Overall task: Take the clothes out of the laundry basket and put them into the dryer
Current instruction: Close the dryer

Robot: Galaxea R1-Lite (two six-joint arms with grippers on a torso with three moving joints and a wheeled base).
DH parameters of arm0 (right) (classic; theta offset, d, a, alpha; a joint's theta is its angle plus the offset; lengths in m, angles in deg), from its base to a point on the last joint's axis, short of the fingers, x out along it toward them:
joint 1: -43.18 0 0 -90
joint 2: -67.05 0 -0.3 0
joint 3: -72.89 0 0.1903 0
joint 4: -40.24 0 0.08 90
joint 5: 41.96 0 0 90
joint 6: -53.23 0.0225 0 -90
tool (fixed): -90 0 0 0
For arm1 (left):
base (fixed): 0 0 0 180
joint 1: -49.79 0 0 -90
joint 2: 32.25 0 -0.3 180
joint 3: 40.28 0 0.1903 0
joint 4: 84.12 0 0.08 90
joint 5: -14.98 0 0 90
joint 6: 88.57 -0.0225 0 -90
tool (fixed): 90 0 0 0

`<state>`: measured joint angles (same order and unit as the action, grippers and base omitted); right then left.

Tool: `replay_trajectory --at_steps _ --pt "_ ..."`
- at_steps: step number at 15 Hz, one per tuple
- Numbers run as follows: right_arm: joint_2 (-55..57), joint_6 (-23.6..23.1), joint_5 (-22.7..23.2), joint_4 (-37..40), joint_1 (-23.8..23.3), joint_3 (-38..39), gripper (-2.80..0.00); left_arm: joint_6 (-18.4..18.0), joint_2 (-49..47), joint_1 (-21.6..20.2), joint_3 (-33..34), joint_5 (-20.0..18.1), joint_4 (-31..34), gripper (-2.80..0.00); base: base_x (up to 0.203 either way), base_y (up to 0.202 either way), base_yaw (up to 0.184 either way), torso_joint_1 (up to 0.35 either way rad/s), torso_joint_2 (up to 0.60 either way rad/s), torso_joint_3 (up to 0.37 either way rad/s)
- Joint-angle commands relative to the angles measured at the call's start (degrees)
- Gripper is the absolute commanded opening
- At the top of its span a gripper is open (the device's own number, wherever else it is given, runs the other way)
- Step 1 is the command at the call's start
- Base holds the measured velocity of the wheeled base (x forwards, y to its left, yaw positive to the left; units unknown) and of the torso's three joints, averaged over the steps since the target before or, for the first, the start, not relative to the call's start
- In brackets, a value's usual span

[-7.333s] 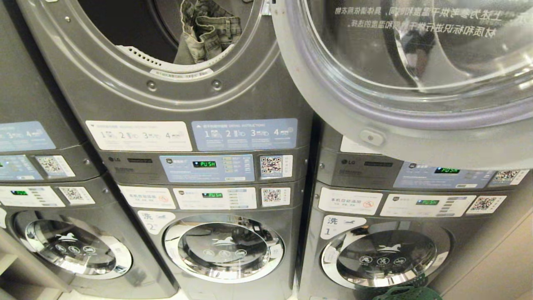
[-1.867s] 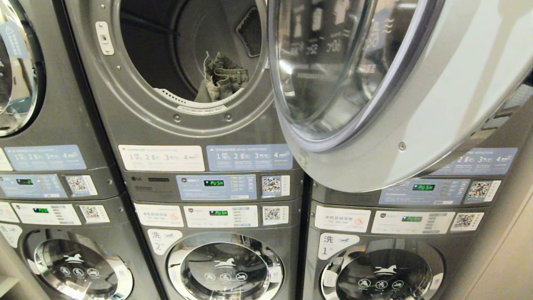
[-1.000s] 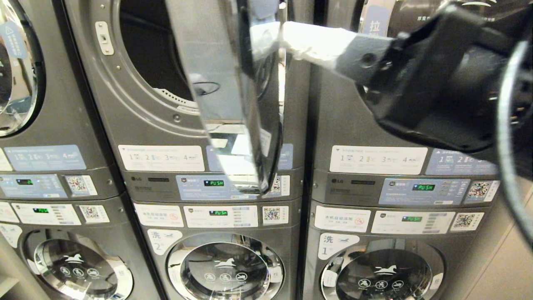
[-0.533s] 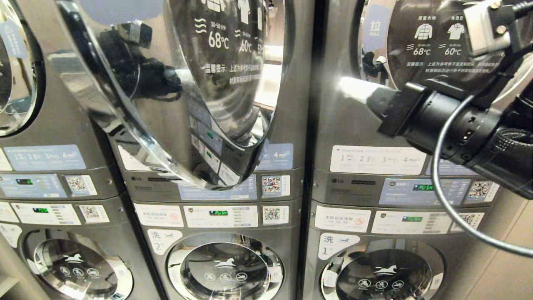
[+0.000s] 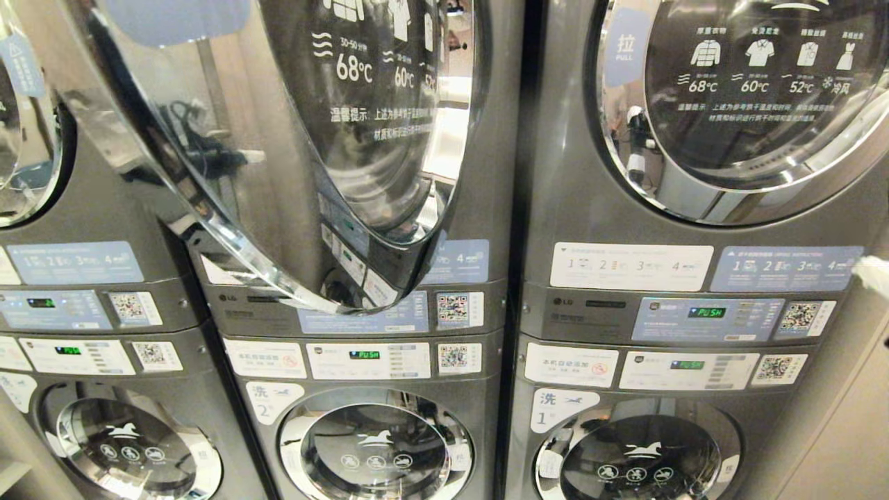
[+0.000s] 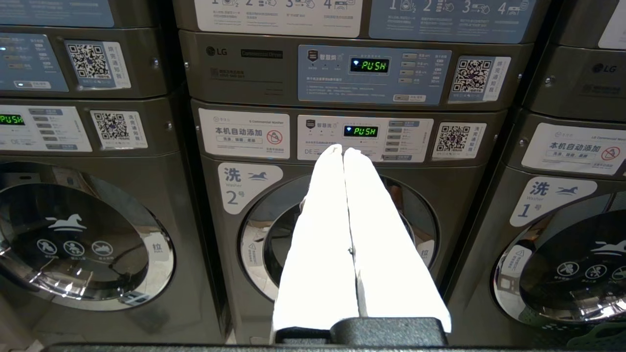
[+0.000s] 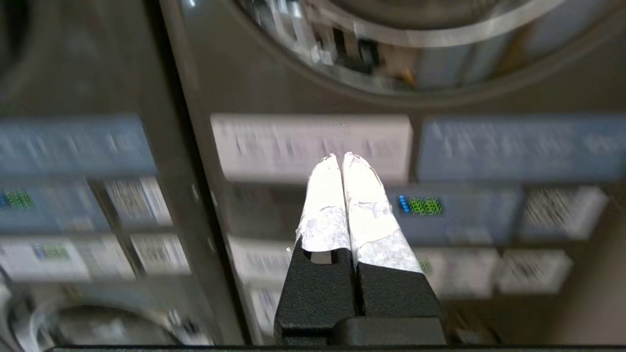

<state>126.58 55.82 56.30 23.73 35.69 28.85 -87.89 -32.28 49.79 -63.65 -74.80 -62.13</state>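
Both claws are pressed together, empty. Left of the right claw (image 7: 342,161), the dryer door (image 5: 292,153) has just swung partly closed. Loading looks finished.

The round chrome-rimmed glass dryer door (image 5: 292,139) looks mirror-glossy; beneath it, the dark grey metal dryer cabinet (image 5: 500,208) seems satin, its paper-like labels (image 5: 267,264) matt.

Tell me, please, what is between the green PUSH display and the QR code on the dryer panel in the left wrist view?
Between the green PUSH display and the QR code, the left wrist view shows a column of small buttons with tiny labels, too small to read.
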Motion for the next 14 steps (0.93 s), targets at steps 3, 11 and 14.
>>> replay_trajectory --at_steps 3,11,14 --pt "-24.3 -7.1 -4.8 14.9 3.9 13.6 -2.8 0.0 0.1 0.0 0.1 0.0 0.0 -2.8 0.0 0.0 0.0 0.0 0.0 0.0" --pt "-51.2 -11.0 -4.9 44.7 9.3 19.1 -2.8 0.0 0.1 0.0 0.1 0.0 0.0 -2.8 0.0 0.0 0.0 0.0 0.0 0.0" --pt "-59.6 -9.8 -5.0 44.3 7.9 19.1 -2.8 0.0 0.1 0.0 0.0 0.0 0.0 -2.8 0.0 0.0 0.0 0.0 0.0 0.0"
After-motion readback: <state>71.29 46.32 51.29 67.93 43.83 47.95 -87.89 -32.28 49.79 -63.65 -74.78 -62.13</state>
